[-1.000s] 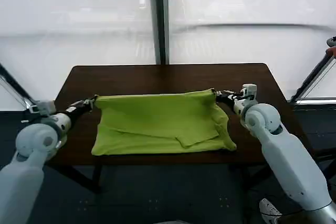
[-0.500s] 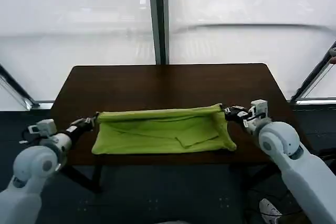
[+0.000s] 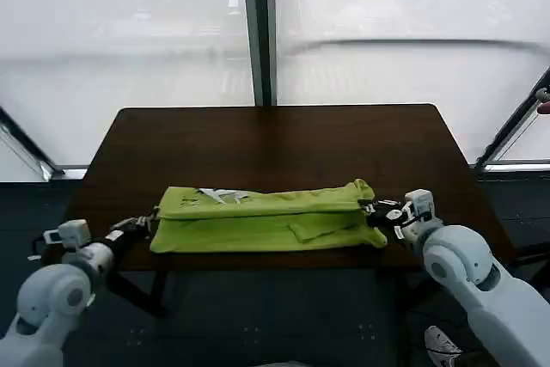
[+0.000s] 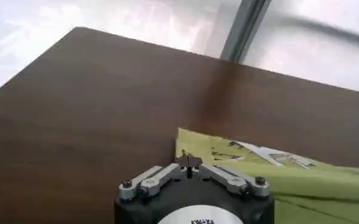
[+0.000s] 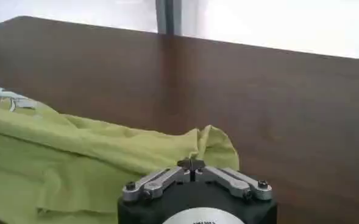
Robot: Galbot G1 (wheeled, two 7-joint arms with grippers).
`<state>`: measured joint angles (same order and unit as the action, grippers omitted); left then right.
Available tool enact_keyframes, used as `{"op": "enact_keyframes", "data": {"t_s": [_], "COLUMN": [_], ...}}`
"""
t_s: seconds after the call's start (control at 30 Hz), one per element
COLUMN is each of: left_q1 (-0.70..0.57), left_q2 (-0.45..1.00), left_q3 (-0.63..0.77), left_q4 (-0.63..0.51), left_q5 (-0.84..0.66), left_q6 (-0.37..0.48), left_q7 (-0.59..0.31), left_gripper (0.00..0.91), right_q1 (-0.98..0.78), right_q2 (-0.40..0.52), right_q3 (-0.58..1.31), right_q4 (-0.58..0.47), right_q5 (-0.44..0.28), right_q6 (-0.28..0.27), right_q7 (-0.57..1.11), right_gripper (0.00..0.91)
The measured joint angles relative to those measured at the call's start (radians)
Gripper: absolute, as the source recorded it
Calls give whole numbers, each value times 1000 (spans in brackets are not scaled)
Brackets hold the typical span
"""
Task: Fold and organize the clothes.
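Both grippers have pulled nearer the table's (image 3: 275, 139) front edge, left gripper (image 3: 148, 223) and right gripper (image 3: 369, 210) each clamped on the T-shirt (image 3: 266, 219), now a narrower band lying left-right.

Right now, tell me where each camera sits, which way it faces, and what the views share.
Head view: high on the robot, facing forward and down at the table; T-shirt, left gripper, right gripper and both arms show.
Left wrist view: on the left arm, facing across the table; its gripper mount shows.
Right wrist view: on the right arm, likewise.
Shared: T-shirt and table.
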<state>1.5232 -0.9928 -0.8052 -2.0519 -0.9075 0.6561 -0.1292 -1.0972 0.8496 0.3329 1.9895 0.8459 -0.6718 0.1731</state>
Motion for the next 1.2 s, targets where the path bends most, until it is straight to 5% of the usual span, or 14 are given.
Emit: {"op": "enact_keyframes", "data": {"t_s": [0.63, 0.83, 0.9, 1.07, 1.13, 1.17, 1.2], "left_q1": [-182, -225, -236, -254, -255, -255, -256], "left_q2": [-56, -65, -68, -73, -73, -73, -73], "left_q3": [141, 171, 180, 195, 196, 196, 197], "left_q4": [108, 148, 154, 174, 179, 181, 182], "left_q5": [51, 58, 61, 68, 70, 71, 71], "left_q6": [-15, -15, -15, -15, -17, -18, -19], "left_q7": [-6, -8, -8, -8, -7, -6, -6], "left_gripper": [878, 878, 809, 653, 380, 341, 254], "right_q1": [31, 34, 36, 39, 40, 40, 40], "right_q2": [78, 86, 89, 92, 94, 94, 96], "right_q3": [-23, -25, -28, -29, -29, -29, -29], "right_q4": [-120, -141, -146, -154, -157, -157, -158], "right_q5": [-58, -65, -65, -66, -67, -68, -69], "right_q6": [16, 17, 17, 17, 18, 18, 19], "right_q7": [-28, -32, -34, -36, -36, -37, -37], "right_gripper": [878, 800, 761, 468, 254, 68, 49]}}
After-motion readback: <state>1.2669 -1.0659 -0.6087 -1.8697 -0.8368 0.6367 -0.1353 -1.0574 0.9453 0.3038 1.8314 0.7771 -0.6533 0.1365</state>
